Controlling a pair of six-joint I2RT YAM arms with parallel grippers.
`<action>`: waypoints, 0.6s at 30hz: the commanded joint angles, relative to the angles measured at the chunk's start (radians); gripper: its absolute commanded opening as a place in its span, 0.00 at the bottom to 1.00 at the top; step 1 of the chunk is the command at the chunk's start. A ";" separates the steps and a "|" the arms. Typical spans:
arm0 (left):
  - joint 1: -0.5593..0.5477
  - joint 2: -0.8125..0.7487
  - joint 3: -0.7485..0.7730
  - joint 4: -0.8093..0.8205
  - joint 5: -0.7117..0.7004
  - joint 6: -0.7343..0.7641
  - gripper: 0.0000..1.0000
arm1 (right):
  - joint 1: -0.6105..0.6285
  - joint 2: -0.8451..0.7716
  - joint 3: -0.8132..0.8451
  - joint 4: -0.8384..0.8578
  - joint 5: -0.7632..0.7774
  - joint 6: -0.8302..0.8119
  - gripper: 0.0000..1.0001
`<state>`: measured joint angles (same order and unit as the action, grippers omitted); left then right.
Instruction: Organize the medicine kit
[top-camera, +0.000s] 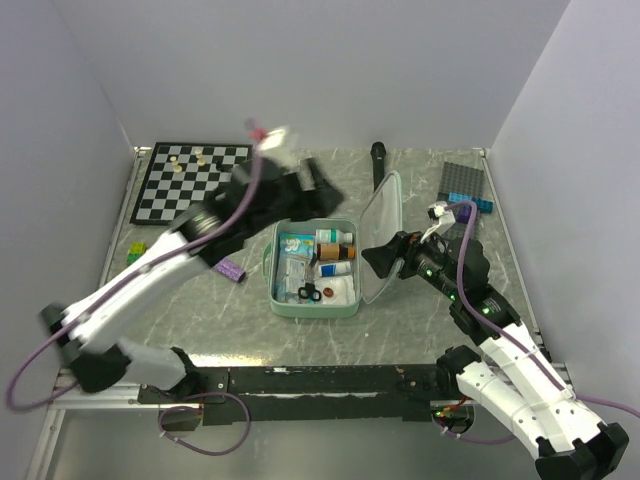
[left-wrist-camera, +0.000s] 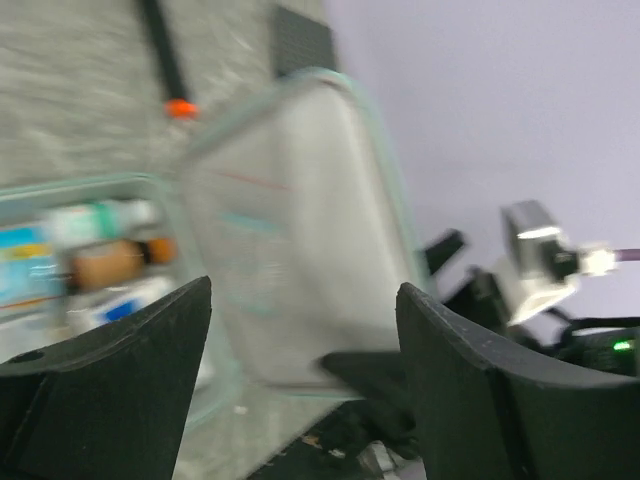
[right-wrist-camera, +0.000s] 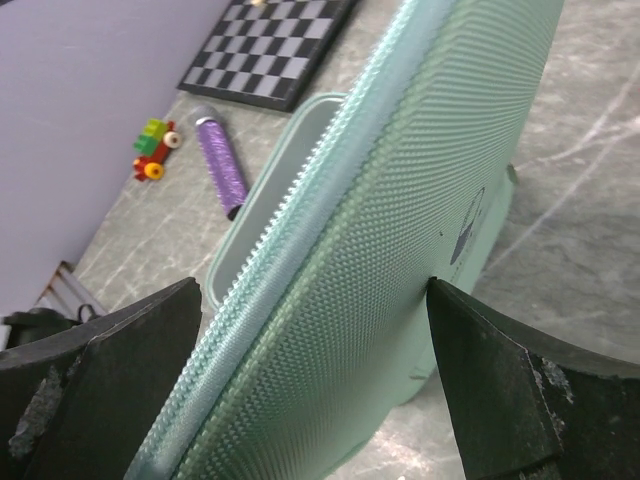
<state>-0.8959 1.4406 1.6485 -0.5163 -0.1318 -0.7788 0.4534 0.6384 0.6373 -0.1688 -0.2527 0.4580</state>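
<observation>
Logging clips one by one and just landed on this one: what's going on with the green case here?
The medicine kit lies open on the table, with bottles and packets inside and its lid standing up. The right gripper straddles the lid with its jaws spread wide; I cannot tell whether they touch it. The left gripper hangs above the kit, open and empty.

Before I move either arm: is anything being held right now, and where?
Nothing gripped: left gripper open and empty; right gripper open, its fingers straddling the lid at its zip edge, not clamped on it.
</observation>
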 joint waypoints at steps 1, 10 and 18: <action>0.155 -0.309 -0.315 0.016 -0.170 0.046 0.79 | 0.001 0.009 0.070 -0.032 0.052 -0.015 1.00; 0.273 -0.697 -0.673 0.027 -0.256 -0.036 0.78 | 0.033 0.184 0.154 0.081 -0.103 0.039 0.99; 0.285 -0.671 -0.609 0.013 -0.281 -0.002 0.81 | 0.367 0.272 0.333 -0.071 0.049 -0.165 1.00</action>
<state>-0.6224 0.7372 0.9710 -0.5224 -0.3820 -0.8013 0.7624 1.0176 0.9627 -0.2470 -0.2337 0.3660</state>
